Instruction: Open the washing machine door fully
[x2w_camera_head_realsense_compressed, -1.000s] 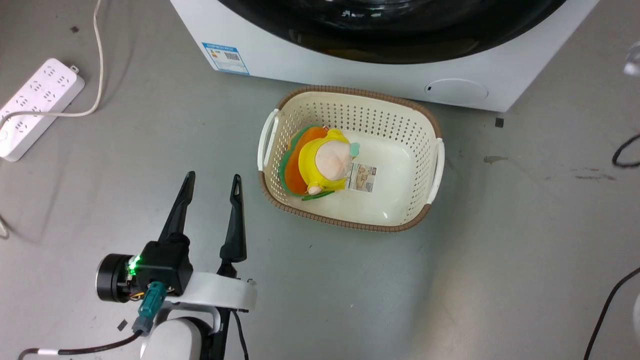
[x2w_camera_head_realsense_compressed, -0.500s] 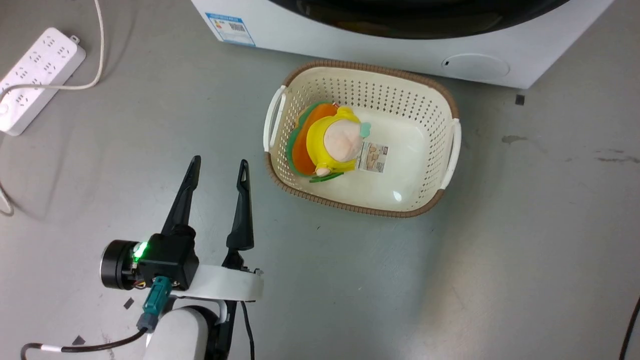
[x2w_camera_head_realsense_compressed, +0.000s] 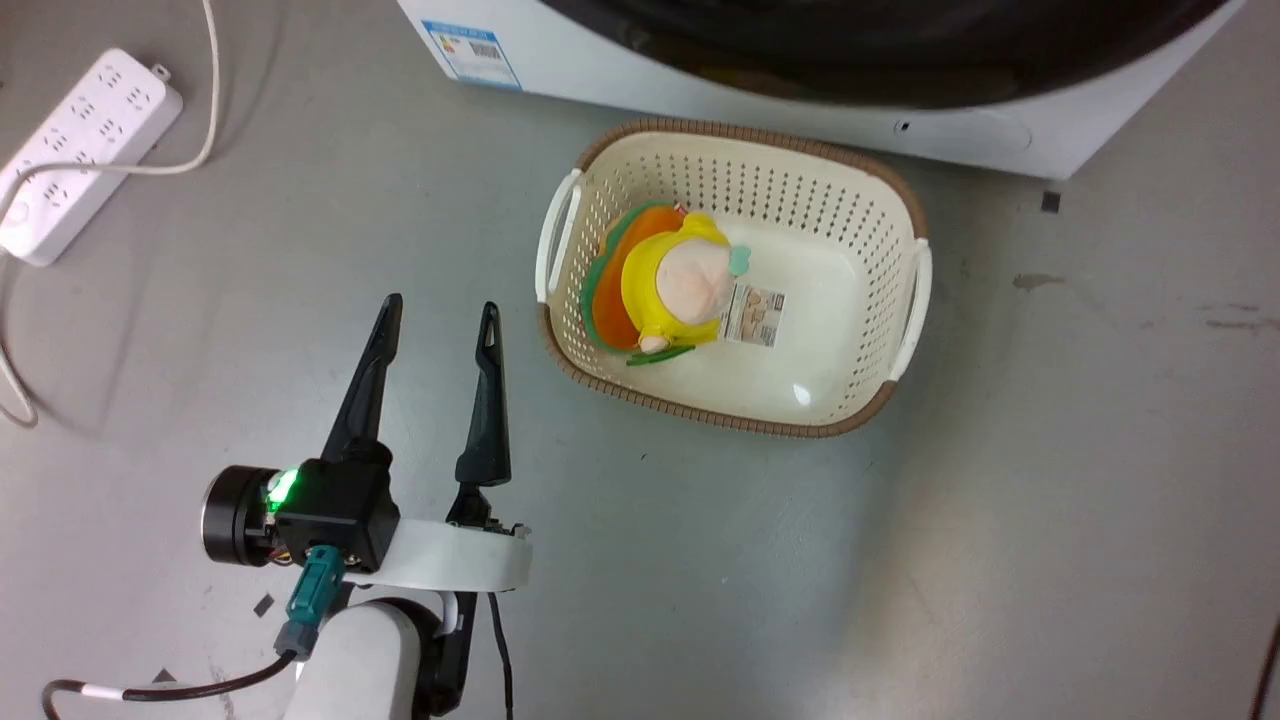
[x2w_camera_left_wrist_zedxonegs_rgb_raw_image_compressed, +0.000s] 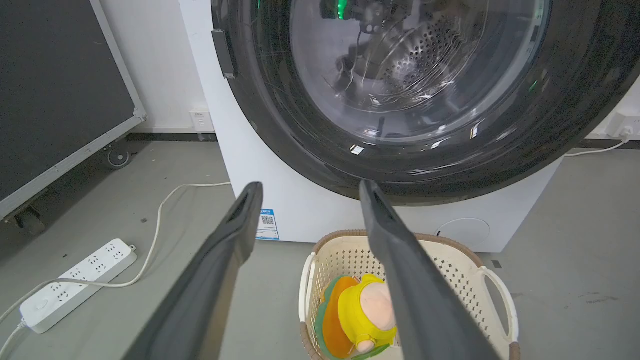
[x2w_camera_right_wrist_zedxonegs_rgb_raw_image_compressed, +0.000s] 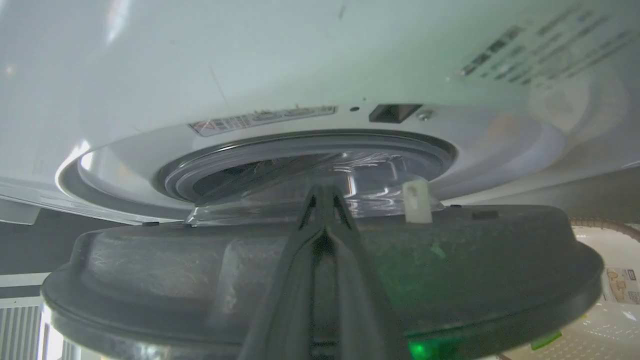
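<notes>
The washing machine door is a glossy black disc with a clear glass centre, filling the upper left wrist view. Its lower edge shows along the top of the head view. In the right wrist view the door stands ajar and edge-on, with its glass bowl bulging toward the machine's opening. My right gripper is shut, its tips against the door's inner side by the glass. My left gripper hangs open over the floor, left of the basket and apart from the door, with nothing between its fingers.
A cream perforated basket with a yellow plush toy sits on the floor right before the machine. A white power strip and its cable lie at the far left. A small round white flap marks the machine's lower right front.
The whole head picture has shifted, so the camera moved. The door's black edge now reaches lower over the machine front, close to the white flap. My left gripper keeps its pose.
</notes>
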